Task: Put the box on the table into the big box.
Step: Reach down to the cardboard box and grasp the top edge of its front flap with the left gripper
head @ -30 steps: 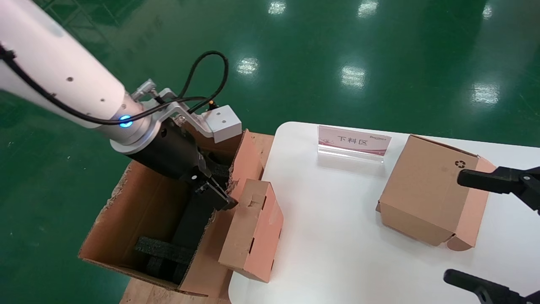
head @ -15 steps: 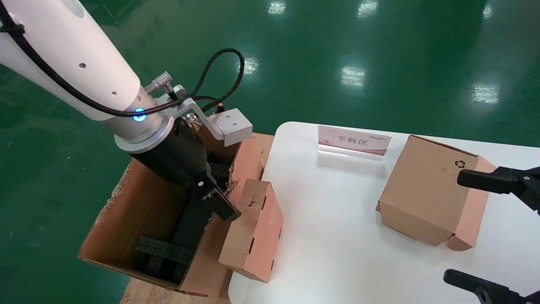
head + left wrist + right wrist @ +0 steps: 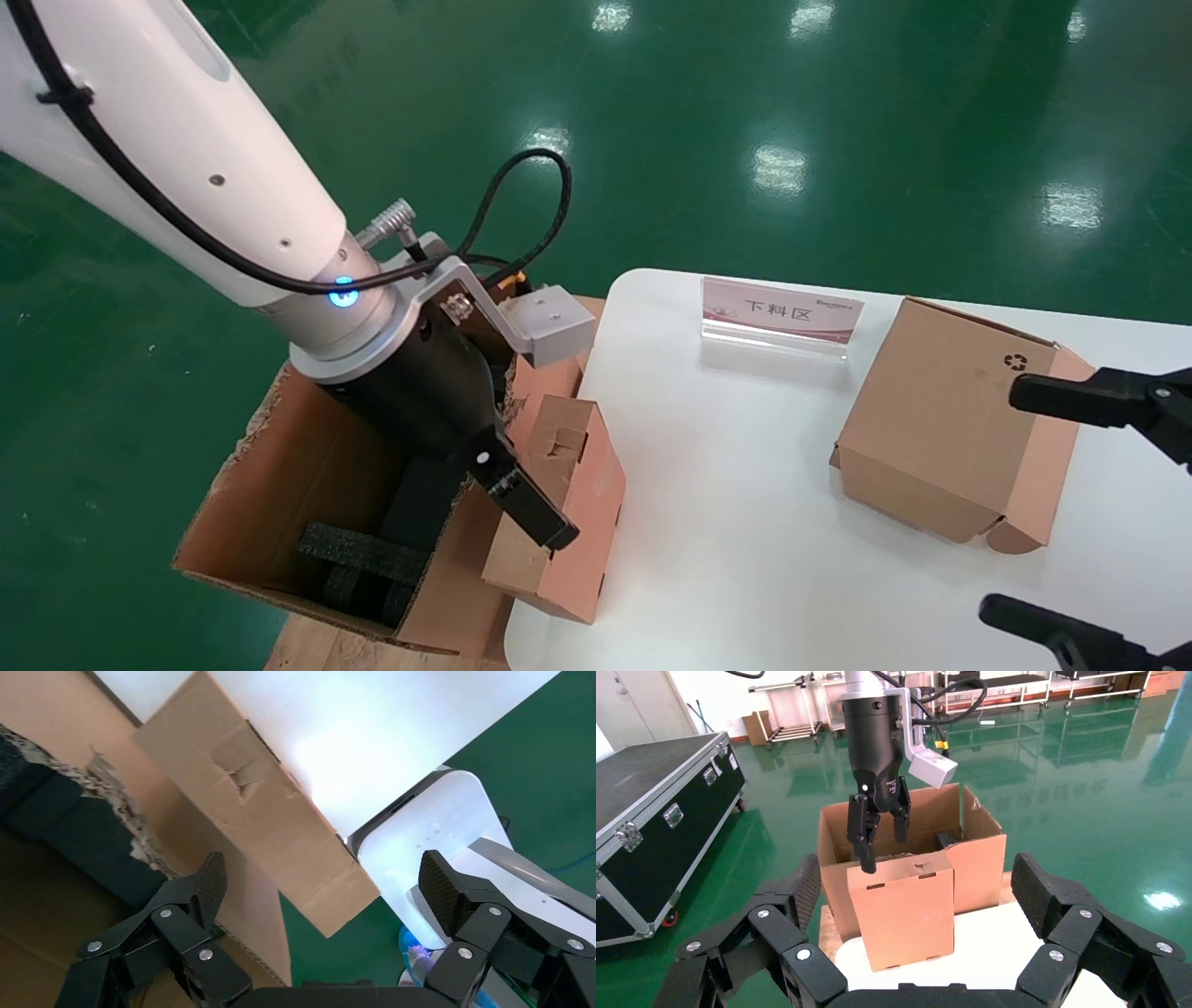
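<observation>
The small plain brown box (image 3: 582, 485) stands on end at the left edge of the white table (image 3: 745, 540), leaning against the big box (image 3: 298, 466). My left gripper (image 3: 521, 508) is open and sits at the box's top end, where the tuck tab is. One finger (image 3: 535, 513) is on the table side and the other is hidden on the big-box side. In the left wrist view the box (image 3: 260, 811) lies between the wide-open jaws without touching them. In the right wrist view the left gripper (image 3: 883, 843) hovers above the top of the box (image 3: 905, 910). My right gripper (image 3: 1001, 499) is open and parked at the right.
A wider brown box with a recycling symbol (image 3: 941, 429) lies on the right of the table beside my right gripper. A sign stand (image 3: 780, 312) is at the table's far edge. Black foam blocks (image 3: 358, 550) lie inside the big box. A black flight case (image 3: 652, 804) stands on the green floor.
My left gripper has moved from over the big box's wall toward the table, so one finger now crosses the small box's side. The small box and right arm have not moved.
</observation>
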